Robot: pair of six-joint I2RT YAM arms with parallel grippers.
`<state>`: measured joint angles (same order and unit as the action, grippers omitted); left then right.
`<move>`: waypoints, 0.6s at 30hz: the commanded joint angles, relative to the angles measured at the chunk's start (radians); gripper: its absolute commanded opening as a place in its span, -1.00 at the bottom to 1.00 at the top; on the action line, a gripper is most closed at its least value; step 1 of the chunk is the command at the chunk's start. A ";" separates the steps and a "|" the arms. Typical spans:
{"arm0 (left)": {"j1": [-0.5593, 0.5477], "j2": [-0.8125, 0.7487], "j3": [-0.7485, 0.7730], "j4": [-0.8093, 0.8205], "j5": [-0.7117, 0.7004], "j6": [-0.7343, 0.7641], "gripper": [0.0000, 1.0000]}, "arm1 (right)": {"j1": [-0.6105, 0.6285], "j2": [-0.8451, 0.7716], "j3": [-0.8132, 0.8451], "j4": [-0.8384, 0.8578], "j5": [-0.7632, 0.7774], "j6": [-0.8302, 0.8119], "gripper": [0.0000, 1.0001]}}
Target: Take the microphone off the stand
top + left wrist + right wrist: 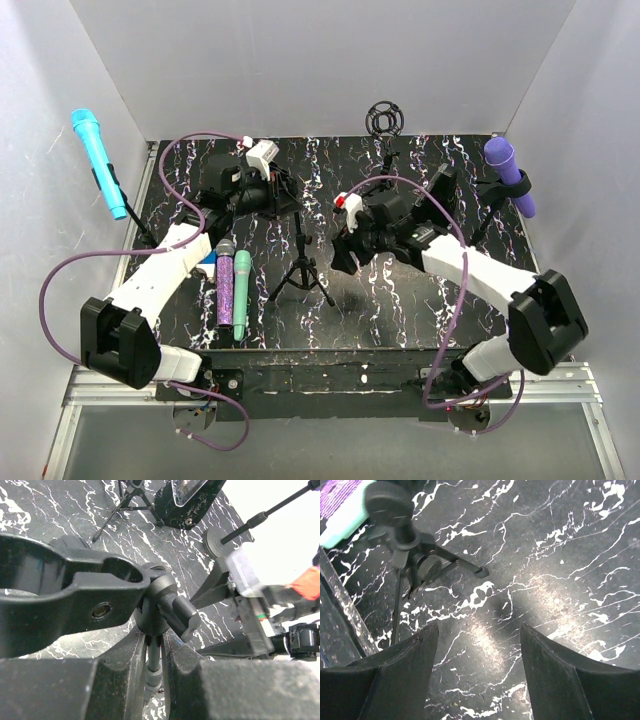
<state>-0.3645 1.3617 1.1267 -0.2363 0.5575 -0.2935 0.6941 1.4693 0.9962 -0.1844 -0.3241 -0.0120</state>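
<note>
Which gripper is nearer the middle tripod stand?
Left. The left gripper is shut on the pole of the tripod stand; the right gripper hovers open to its right, apart.

Mid-table obstacle — tripod stand [300, 262]

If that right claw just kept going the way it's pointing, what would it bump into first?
Most likely the bare marbled table: the right gripper, jaws open and empty, points down at it. The tripod stand has a leg off to one side, seemingly outside that line.
</note>
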 commanded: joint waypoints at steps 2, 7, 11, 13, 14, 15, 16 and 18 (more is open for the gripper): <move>-0.014 -0.070 0.035 -0.003 0.094 0.144 -1.00 | -0.004 -0.147 -0.022 -0.042 -0.085 -0.261 0.47; -0.017 -0.200 -0.079 -0.038 0.173 0.356 -0.89 | -0.005 -0.210 -0.074 -0.058 -0.084 -0.422 0.47; -0.025 -0.324 -0.179 -0.047 0.102 0.499 0.29 | -0.005 -0.231 -0.080 -0.041 -0.078 -0.439 0.47; -0.027 -0.369 -0.182 -0.084 0.061 0.548 0.55 | -0.005 -0.240 -0.077 -0.047 -0.087 -0.439 0.47; -0.027 -0.389 -0.168 -0.127 0.044 0.576 0.61 | -0.007 -0.241 -0.073 -0.055 -0.093 -0.439 0.47; -0.027 -0.412 -0.150 -0.173 0.035 0.606 0.64 | -0.005 -0.247 -0.068 -0.062 -0.099 -0.440 0.47; -0.028 -0.433 -0.128 -0.237 0.029 0.640 0.71 | -0.004 -0.251 -0.068 -0.066 -0.101 -0.442 0.47; -0.025 -0.476 -0.095 -0.384 0.024 0.739 0.78 | -0.007 -0.262 -0.076 -0.063 -0.104 -0.442 0.48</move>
<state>-0.3897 0.9577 0.9653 -0.3866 0.6239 0.2398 0.6899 1.2510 0.9180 -0.2462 -0.4000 -0.4248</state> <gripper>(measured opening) 0.866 0.736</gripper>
